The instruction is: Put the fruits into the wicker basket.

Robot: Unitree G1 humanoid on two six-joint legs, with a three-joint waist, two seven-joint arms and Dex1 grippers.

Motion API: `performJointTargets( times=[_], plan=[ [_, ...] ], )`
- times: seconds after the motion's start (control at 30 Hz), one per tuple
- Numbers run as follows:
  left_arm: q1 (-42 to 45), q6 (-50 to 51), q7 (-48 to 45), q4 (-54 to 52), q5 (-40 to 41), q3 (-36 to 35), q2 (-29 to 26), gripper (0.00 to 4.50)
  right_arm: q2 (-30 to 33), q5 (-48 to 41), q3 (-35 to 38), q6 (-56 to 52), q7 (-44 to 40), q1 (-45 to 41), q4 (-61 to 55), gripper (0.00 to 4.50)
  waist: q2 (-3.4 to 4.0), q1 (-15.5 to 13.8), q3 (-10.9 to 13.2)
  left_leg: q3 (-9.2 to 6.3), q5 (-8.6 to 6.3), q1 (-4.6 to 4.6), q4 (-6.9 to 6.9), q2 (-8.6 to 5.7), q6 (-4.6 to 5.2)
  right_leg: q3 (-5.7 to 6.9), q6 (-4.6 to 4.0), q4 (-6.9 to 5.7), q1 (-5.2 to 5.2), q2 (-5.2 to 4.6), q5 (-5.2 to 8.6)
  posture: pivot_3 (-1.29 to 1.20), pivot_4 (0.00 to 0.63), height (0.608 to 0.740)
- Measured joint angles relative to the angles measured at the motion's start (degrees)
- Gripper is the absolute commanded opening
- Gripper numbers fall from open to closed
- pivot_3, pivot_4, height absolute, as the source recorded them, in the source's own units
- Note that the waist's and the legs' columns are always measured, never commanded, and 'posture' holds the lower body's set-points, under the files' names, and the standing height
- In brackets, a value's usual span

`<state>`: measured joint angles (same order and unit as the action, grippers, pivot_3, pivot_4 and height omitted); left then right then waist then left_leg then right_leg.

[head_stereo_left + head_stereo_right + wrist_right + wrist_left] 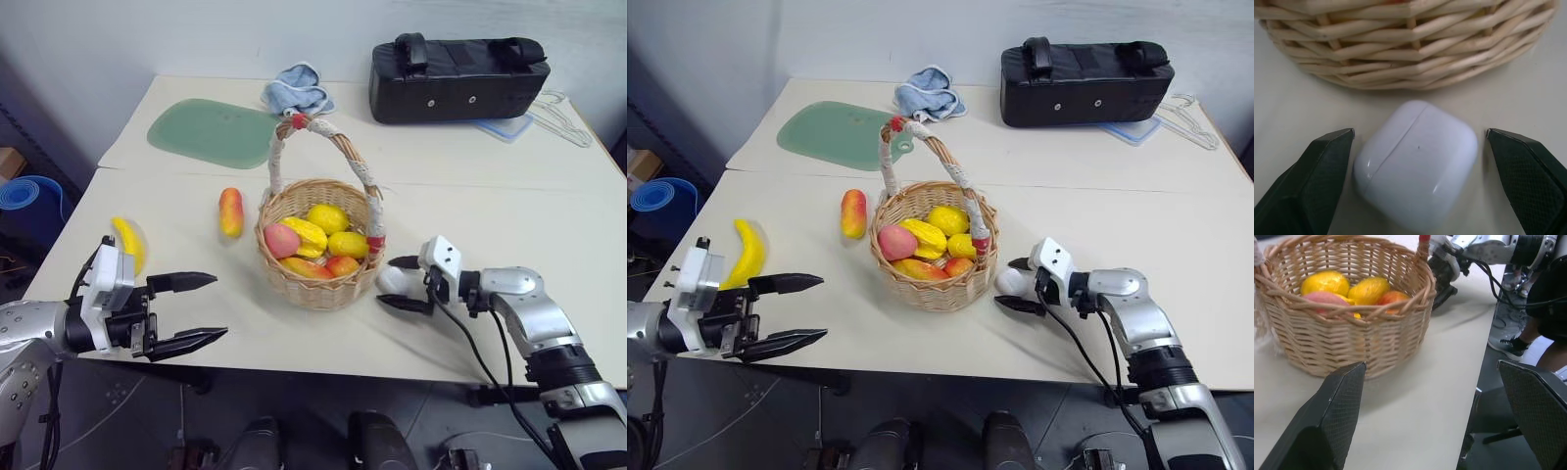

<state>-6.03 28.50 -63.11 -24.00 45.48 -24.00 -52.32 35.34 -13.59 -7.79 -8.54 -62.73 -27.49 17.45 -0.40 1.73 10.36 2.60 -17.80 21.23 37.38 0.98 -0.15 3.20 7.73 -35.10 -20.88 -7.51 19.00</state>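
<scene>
The wicker basket [318,284] stands mid-table with several yellow, orange and pink fruits [326,217] inside. A red-orange mango-like fruit [231,211] lies on the table just left of it. Further left, near the table's edge, lies a yellow banana [129,243]. My left gripper [220,306] is open near the front edge, below the banana, pointing at the basket [1352,333]. On the basket's right, my right gripper [385,282] is open, its fingers either side of a small white case [1418,164] without touching it.
At the back stand a black bag [456,78], a blue cloth [297,90] and a green mat [211,132]. A clear lid and wire hangers [549,117] lie at the back right. The table's front edge runs just under both grippers.
</scene>
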Motion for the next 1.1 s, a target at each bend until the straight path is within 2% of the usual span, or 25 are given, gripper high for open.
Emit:
performJointTargets(
  times=[0.1, 0.33, 0.5, 0.63, 0.73, 0.87, 0.93, 1.03, 1.1],
  plan=[
    [0.10, -0.94, -0.17, -0.14, -0.68, 0.03, 0.16, 4.50, -0.26, 0.26, 0.23, 0.92, -0.79, -0.41, 0.89, 3.00, 0.00, -0.07, 0.00, 0.06, 0.00, 0.01, 0.00, 0.01, -0.02, -0.01, 0.00, -0.01, -0.12, -0.04, 0.00, 0.00, 0.150, 0.740],
    [-0.01, -1.52, -0.48, -1.11, -1.24, 2.49, 1.15, 4.50, 2.52, -3.43, 5.96, -0.60, -1.82, 9.02, -6.46, 2.95, 0.00, -0.73, 0.00, 0.04, -0.08, 0.07, -0.07, -0.03, -0.04, 0.01, 0.06, -0.43, -0.30, -0.12, -0.03, 0.00, 0.150, 0.740],
    [3.10, -2.46, 0.32, -1.87, -1.42, 4.31, 3.12, 4.50, 7.39, -8.56, 20.37, -5.08, 3.59, 17.00, -9.71, 2.95, 0.02, -1.62, 0.01, 0.29, -0.08, 0.18, 0.02, -0.03, -0.01, 0.07, 0.06, -0.35, -0.40, -0.15, -0.03, 0.00, 0.150, 0.740],
    [6.67, -3.26, 3.14, -2.50, -1.36, 4.37, 5.03, 4.50, 12.59, -8.04, 31.50, -1.72, 10.36, 14.83, 4.86, 2.95, -0.01, -1.53, 0.02, 0.40, -0.03, -0.01, 0.04, -0.05, 0.06, 0.01, 0.00, -0.01, -0.16, -0.13, -0.13, 0.00, 0.150, 0.740],
    [8.49, -2.72, 3.83, -2.95, -1.17, 5.71, 5.18, 4.50, 14.06, -4.45, 32.93, 5.28, 16.91, 6.62, 24.12, 2.95, -0.02, -0.46, 0.02, 0.52, 0.02, -0.15, -0.04, -0.06, 0.03, -0.08, -0.07, 0.00, -0.15, -0.04, -0.17, 0.00, 0.150, 0.740],
    [11.31, -0.86, 6.03, -3.08, -0.32, 7.08, 5.95, 4.50, 13.72, -0.16, 30.86, 11.98, 22.27, -1.22, 41.10, 2.95, 0.03, 0.41, 0.02, 0.87, 0.14, -0.02, -0.13, -0.06, -0.06, -0.25, -0.07, -0.16, -0.55, 0.05, -0.17, 0.00, 0.150, 0.740],
    [11.77, -0.27, 6.87, -3.14, 0.09, 7.14, 6.21, 4.50, 13.28, 0.54, 30.63, 13.26, 23.41, -3.37, 44.80, 3.69, 0.03, 0.56, 0.03, 1.00, 0.13, -0.02, -0.17, -0.04, -0.05, -0.21, -0.07, -0.36, -0.61, 0.05, -0.17, 0.00, 0.150, 0.740],
    [11.72, 0.07, 7.31, -2.84, 0.05, 6.96, 6.18, 4.50, 13.24, 0.89, 30.51, 15.11, 23.50, -5.40, 46.61, 4.47, 0.03, 0.48, 0.04, 1.06, 0.13, 0.00, -0.13, 0.05, -0.04, -0.21, -0.06, -0.33, -0.61, 0.02, -0.17, 0.00, 0.150, 0.740],
    [11.73, -0.62, 7.11, -1.31, -0.80, 6.24, 5.85, 4.50, 13.29, 0.89, 30.50, 16.29, 22.38, -5.69, 46.58, 4.47, 0.02, 0.27, 0.04, 1.11, 0.12, 0.00, -0.05, 0.04, -0.03, -0.22, -0.06, -0.24, -0.61, 0.03, -0.17, 0.00, 0.150, 0.740]
  ],
)
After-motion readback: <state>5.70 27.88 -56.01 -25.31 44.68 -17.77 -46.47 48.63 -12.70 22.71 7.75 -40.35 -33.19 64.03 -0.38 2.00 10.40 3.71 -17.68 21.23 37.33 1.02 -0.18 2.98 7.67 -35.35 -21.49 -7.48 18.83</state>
